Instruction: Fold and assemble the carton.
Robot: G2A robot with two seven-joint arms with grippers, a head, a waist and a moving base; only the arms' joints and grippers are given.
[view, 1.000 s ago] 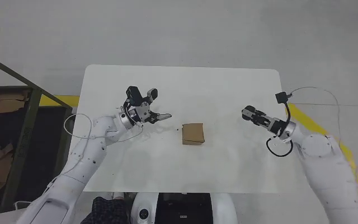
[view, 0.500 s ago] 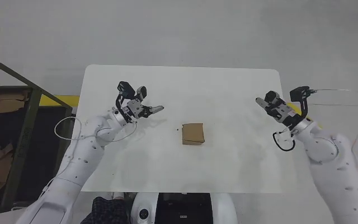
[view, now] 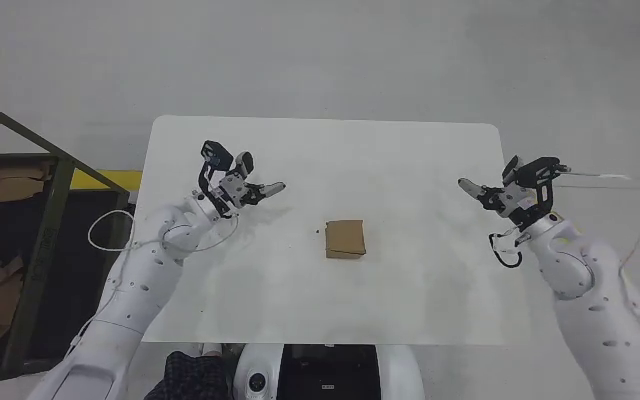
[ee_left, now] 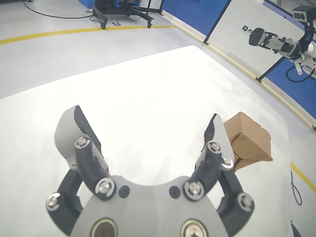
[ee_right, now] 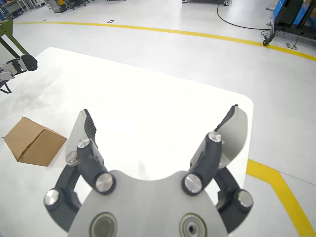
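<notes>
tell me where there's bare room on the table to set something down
Bare table lies all round the carton: the far strip behind it, the near strip before it, and wide gaps between it and the open left gripper and right gripper. Nowhere looks crowded.

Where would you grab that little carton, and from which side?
Likely across two opposite side walls, coming from above: the carton sits flat and looks closed on the table, with all its sides free for jaws to straddle.

white table [view: 400, 160]; yellow floor line [ee_right: 172, 31]; blue partition panels [ee_left: 209, 8]
</notes>
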